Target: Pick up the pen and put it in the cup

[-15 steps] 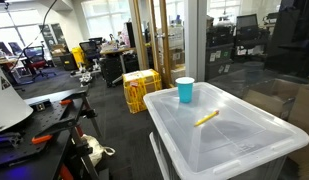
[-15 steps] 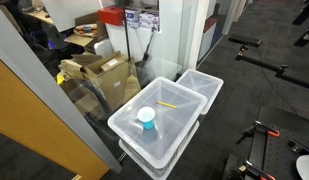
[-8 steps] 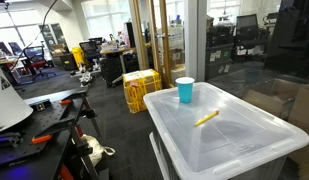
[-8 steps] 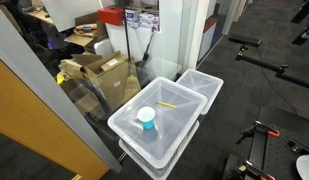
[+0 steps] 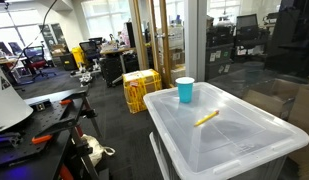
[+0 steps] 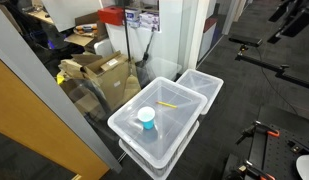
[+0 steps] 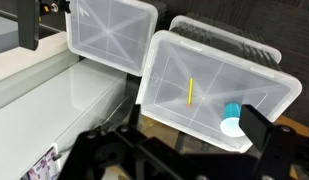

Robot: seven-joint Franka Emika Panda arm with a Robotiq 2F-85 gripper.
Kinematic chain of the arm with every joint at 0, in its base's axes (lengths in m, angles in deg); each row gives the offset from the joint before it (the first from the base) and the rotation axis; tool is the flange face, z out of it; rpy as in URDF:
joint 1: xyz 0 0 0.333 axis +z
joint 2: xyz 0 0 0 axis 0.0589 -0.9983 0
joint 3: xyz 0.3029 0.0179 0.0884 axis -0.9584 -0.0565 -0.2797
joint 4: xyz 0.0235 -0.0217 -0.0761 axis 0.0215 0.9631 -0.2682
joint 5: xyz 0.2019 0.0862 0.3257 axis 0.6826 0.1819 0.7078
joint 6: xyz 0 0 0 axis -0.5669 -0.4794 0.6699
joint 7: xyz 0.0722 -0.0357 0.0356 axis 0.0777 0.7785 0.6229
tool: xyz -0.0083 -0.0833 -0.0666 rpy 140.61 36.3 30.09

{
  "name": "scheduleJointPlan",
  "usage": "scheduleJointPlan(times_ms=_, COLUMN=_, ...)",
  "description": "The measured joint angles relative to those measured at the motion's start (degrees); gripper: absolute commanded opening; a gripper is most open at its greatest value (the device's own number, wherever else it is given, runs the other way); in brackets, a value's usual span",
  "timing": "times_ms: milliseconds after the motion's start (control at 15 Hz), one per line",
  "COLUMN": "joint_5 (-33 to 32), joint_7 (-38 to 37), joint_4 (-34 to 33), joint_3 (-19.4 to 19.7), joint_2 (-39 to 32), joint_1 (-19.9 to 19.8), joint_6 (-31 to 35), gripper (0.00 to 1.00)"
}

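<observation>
The yellow pen (image 5: 206,118) lies flat on the lid of a clear plastic bin (image 5: 234,140), apart from the light-blue cup (image 5: 184,90), which stands upright near the lid's corner. Both show in both exterior views, the pen (image 6: 168,104) and the cup (image 6: 146,119), and in the wrist view, the pen (image 7: 191,92) and the cup (image 7: 232,122). My gripper (image 7: 179,150) hangs high above the bin, open and empty, with its dark fingers (image 7: 266,130) spread wide. A part of the arm (image 6: 286,14) shows at the top right edge of an exterior view.
A second clear bin (image 6: 201,86) stands beside the first; it also shows in the wrist view (image 7: 109,30). Cardboard boxes (image 6: 104,70) and a glass wall are behind the bins. A yellow crate (image 5: 141,88) sits on the floor. A workbench (image 5: 44,110) is further off.
The dark arm has shifted slightly left at the top right of an exterior view. The pen and the cup have not moved.
</observation>
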Motion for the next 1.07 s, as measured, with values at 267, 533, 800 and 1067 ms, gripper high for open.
scheduleJointPlan(times_ms=267, joint_5=0.0, joint_7=0.0, joint_4=1.1, joint_3=0.9, joint_2=-5.2, joint_1=0.0, joint_6=13.1, gripper=1.0)
scheduleJointPlan(times_ms=533, joint_5=0.7, joint_7=0.0, joint_4=1.9, joint_3=2.0, joint_2=-13.0, joint_1=0.3, joint_6=26.6, gripper=1.0)
scheduleJointPlan(times_ms=800, joint_5=2.9, joint_7=0.0, joint_4=1.6, joint_3=2.5, joint_2=-22.6, joint_1=1.4, joint_6=37.4, gripper=1.0)
scheduleJointPlan(times_ms=1067, joint_5=6.9, joint_7=0.7, joint_4=-0.5, joint_3=3.1, joint_2=-32.5, joint_1=3.3, joint_6=44.0, gripper=1.0)
